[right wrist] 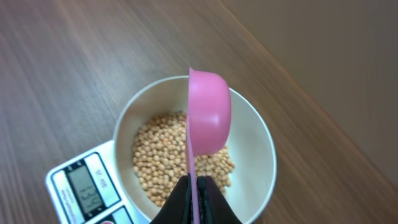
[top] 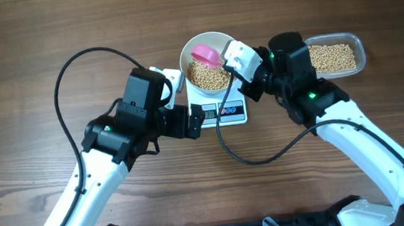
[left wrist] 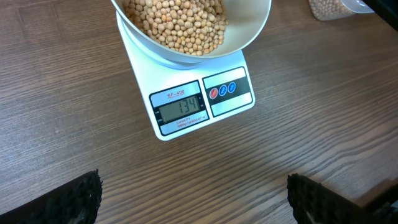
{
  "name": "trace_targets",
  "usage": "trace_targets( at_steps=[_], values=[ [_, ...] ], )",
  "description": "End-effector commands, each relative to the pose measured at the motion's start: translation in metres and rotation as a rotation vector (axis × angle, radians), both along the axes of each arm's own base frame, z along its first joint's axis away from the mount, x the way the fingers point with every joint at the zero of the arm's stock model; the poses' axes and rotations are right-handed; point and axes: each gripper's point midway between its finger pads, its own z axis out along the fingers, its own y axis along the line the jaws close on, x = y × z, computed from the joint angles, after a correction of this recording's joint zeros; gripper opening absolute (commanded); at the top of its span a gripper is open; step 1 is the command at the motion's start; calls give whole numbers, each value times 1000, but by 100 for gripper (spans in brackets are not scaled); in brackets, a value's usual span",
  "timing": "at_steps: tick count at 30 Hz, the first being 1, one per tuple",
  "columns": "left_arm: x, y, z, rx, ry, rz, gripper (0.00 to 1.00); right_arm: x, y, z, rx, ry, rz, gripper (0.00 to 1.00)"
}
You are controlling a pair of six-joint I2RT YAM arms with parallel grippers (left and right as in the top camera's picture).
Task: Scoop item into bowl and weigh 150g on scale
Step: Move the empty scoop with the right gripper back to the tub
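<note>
The white bowl (top: 209, 54) stands on the white scale (top: 226, 111), partly filled with tan beans (top: 208, 75). In the left wrist view the scale (left wrist: 199, 102) display reads 134 below the bowl (left wrist: 249, 31). My right gripper (right wrist: 196, 186) is shut on the thin handle of a pink scoop (right wrist: 208, 118), which hangs tipped on its side over the bowl (right wrist: 255, 140) and its beans (right wrist: 155, 158). From overhead the pink scoop (top: 207, 54) sits above the bowl's back part. My left gripper (left wrist: 194, 199) stands open over bare wood, just left of the scale.
A clear plastic tub (top: 359, 51) holding more beans (top: 331, 57) lies at the right, behind my right arm. Black cables loop over the wooden table (top: 16, 57) on both sides of the scale.
</note>
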Motion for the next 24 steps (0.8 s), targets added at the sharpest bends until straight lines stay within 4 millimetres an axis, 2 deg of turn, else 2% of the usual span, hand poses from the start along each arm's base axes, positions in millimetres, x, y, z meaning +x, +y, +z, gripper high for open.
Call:
trace_targets(
  at_steps=[1,4,8,11,13,14,16,18,22,23,24],
  values=[
    [-1,-2,4,-4,-16,-19,100,7,-4,7,-20,-32,-28,4],
    [-1,-2,4,-4,-16,-19,100,7,-4,7,22,4,-63,4],
    [-1,-2,4,-4,-16,-19,100,8,-1,12,209,141,-194,4],
    [-1,-2,4,-4,-16,-19,100,19,-3,33,418,203,-317,4],
    [-1,-2,4,-4,-16,-19,100,29,-15,61,529,160,-365,4],
    [-1,-2,4,-4,-16,-19,100,34,-28,75,562,117,-385,4],
    [-1,-2,4,-4,-16,-19,100,41,-56,92,581,55,-434,4],
    [-1,-2,4,-4,-16,-19,100,45,-97,95,580,39,-531,4],
    [-1,-2,4,-4,-16,-19,100,41,-172,66,534,121,-753,4],
    [-1,-2,4,-4,-16,-19,100,34,-209,48,494,159,-891,4],
    [-1,-2,4,-4,-16,-19,100,31,-223,42,478,168,-941,4]
  ],
)
